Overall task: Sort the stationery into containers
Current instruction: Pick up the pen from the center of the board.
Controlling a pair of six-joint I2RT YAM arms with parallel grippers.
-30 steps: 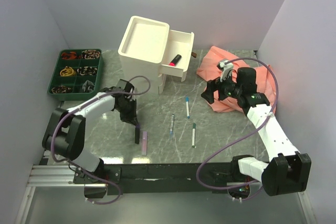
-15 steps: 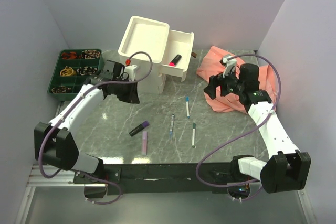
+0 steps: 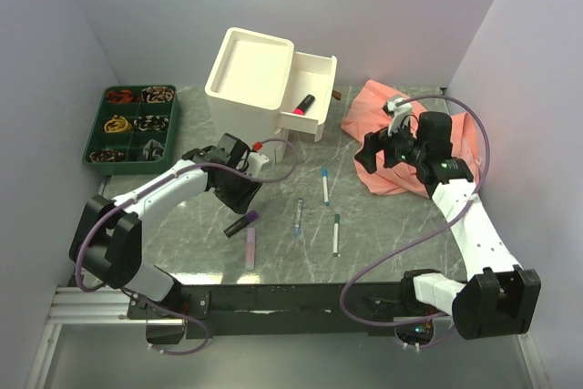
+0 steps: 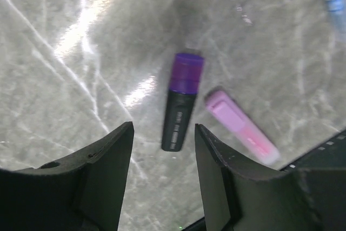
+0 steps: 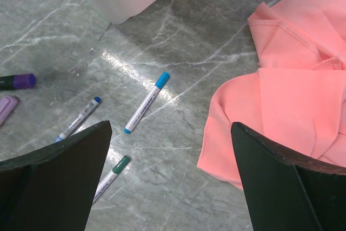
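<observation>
Green tray (image 3: 137, 116), pink cloth (image 3: 381, 105)

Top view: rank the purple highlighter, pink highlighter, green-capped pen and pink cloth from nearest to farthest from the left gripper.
Measured from the left gripper:
1. purple highlighter, just on its near side.
2. pink highlighter, further toward the near edge.
3. green-capped pen, off to the right, mid-scene.
4. pink cloth, far right and back.

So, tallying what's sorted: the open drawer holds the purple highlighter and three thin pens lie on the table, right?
No: the open drawer holds the red-and-black marker, as the top view shows. The purple highlighter lies on the table; so do the three thin pens.
</observation>
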